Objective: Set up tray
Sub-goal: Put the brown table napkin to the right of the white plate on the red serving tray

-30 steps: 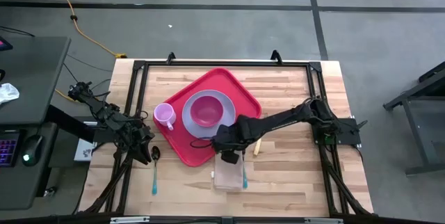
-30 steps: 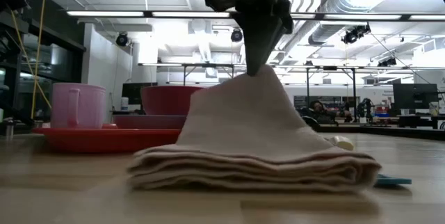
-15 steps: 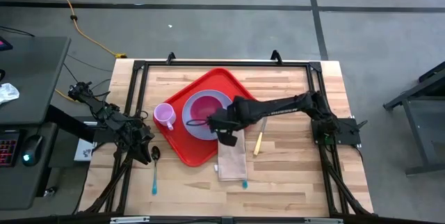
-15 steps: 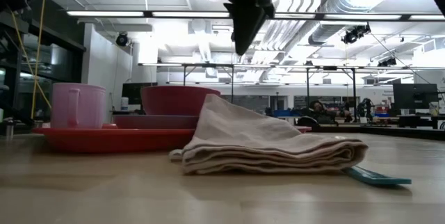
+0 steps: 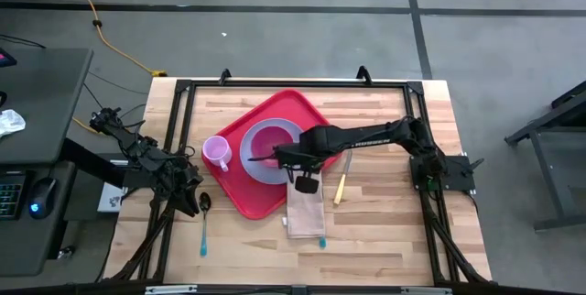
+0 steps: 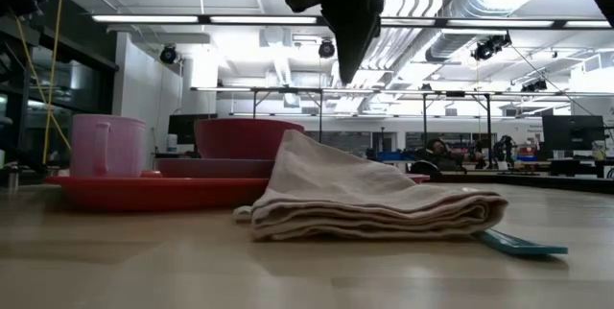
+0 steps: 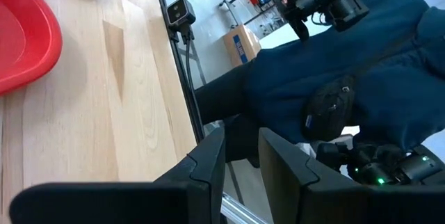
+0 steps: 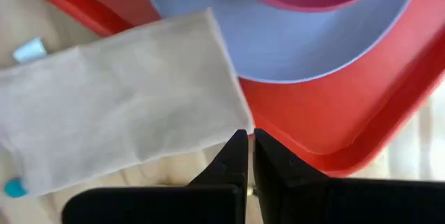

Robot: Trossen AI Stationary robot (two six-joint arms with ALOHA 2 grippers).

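On the wooden worktop (image 5: 385, 130) the red tray (image 5: 311, 116) sits near the middle, carrying a lavender plate (image 5: 252, 162) with a magenta bowl (image 5: 270, 144) and a pink mug (image 5: 216, 153). A folded beige napkin (image 5: 305, 214) lies with one end over the tray's near rim. The right tool (image 5: 302, 181) hovers above that end, fingers pressed together and holding nothing; to seat the napkin well, it probably needs to re-pinch the raised fold and drag it fully inside the rim. The left tool (image 5: 188, 185) waits at the worktop's left edge, fingers slightly apart.

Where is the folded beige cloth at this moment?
In the high view, the folded beige cloth lies on the table near the front edge, its far end overlapping the rim of the red tray, with the shut right gripper above that end.
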